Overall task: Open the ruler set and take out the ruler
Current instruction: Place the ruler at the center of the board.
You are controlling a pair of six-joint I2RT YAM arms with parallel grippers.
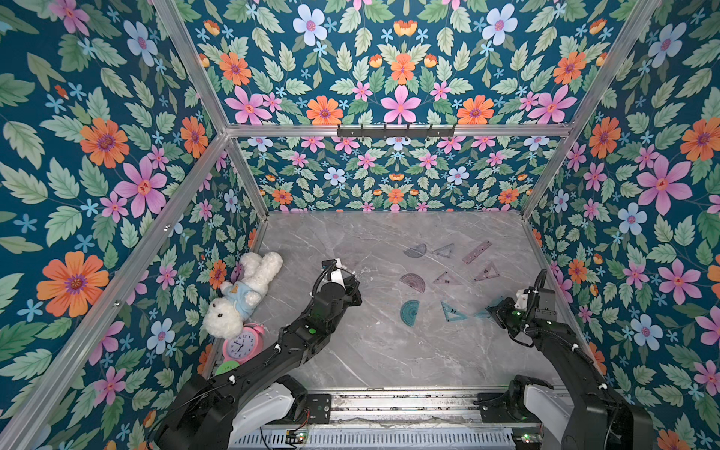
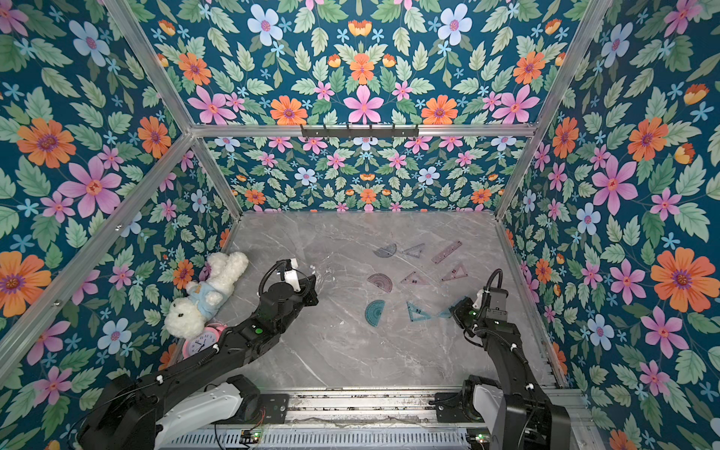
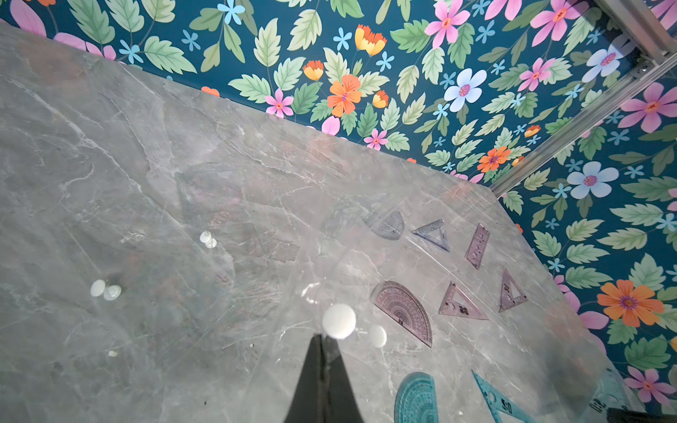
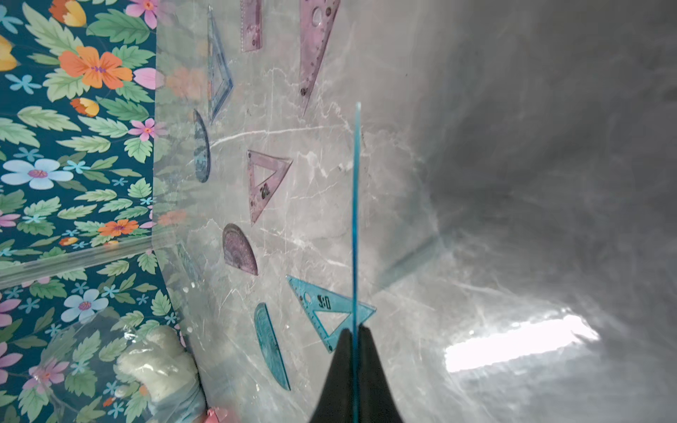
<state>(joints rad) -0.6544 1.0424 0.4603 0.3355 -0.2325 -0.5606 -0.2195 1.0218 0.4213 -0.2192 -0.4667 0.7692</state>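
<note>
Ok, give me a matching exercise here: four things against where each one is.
1 teal ruler
2 clear pouch
3 pink clock
4 purple ruler

A flat on the table, far row
B pinched in the shut left gripper
C next to the stuffed rabbit
D clamped in the shut right gripper

Pairs: 1-D, 2-B, 3-C, 4-A

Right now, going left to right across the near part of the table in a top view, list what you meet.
Plush rabbit → left gripper, shut on the clear pouch → teal protractor → teal set square → right gripper, shut on a thin teal piece.
</note>
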